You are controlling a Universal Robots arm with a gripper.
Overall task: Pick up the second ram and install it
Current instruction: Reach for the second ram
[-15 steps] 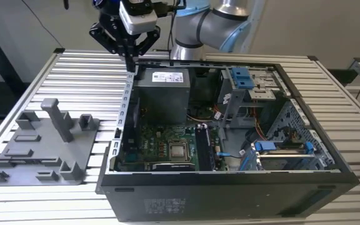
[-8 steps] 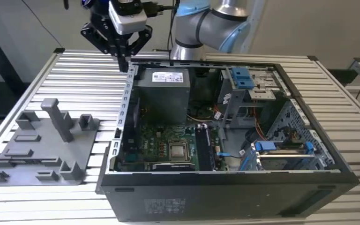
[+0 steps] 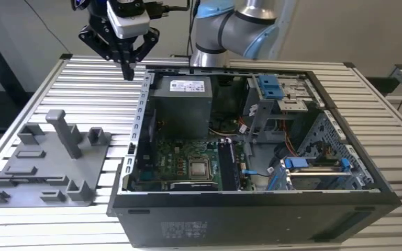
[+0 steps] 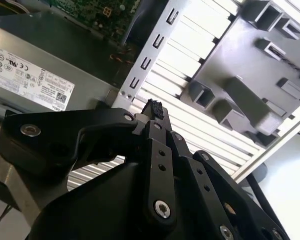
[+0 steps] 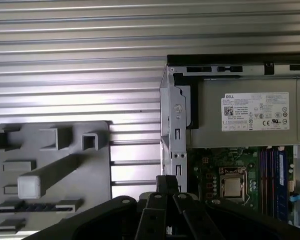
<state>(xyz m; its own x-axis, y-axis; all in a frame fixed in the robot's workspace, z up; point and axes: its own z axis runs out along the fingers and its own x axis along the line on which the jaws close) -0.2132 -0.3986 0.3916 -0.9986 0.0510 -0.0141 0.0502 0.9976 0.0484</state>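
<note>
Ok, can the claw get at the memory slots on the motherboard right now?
Probably yes. The case lies open side up, and the memory slots sit exposed beside the processor socket, with nothing spanning them. The claw hangs outside the case near the power supply, so it must cross the wall.

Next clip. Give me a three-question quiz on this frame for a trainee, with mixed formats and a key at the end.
1. True or false: the gripper is lowered deep inside the computer case.
2. What sits on the slatted table at the exterior view's left of the case?
A) a grey fixture with an upright post
B) a keyboard
C) a monitor
3. Fill in: the gripper's jaws are ___.

Key
1. False. It hangs up high, near the case's wall at the exterior view's left.
2. A
3. shut
</note>
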